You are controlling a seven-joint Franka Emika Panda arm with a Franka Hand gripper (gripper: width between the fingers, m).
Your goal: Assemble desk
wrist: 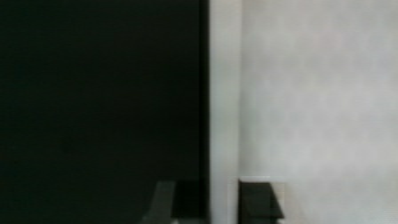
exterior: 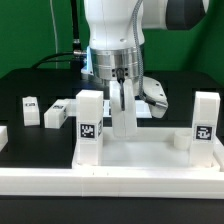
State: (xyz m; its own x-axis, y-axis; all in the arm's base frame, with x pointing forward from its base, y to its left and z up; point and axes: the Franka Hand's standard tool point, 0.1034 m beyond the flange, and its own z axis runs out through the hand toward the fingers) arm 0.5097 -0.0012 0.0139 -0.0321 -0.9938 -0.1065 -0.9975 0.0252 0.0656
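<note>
Green wall [exterior: 30, 30] is backing a black worktop [exterior: 30, 80], and the tabletop [exterior: 140, 150] is lying flat on it, directly under the jaws and reaching toward the camera from them. I am reading the jaws as pressed nearly together and pinching the tabletop's thin far rim. In the wrist view a narrow white edge is running between the dark fingers [wrist: 260, 200], with the white tabletop [wrist: 311, 100] on one side and bare worktop on the other. Gripping that rim is, I judge, giving me a handle for sliding or steadying the whole piece.

Two tagged legs are standing upright on the near side of the jaws. One leg [exterior: 90, 117] is just to the exterior view's left of them and the other [exterior: 205, 118] is well off to the right, seemingly seated in corner sockets. Two loose legs [exterior: 30, 108] [exterior: 58, 113] are waiting farther left of the jaws. A long white rail [exterior: 110, 185] is bordering the near edge, likely serving as a stop.
</note>
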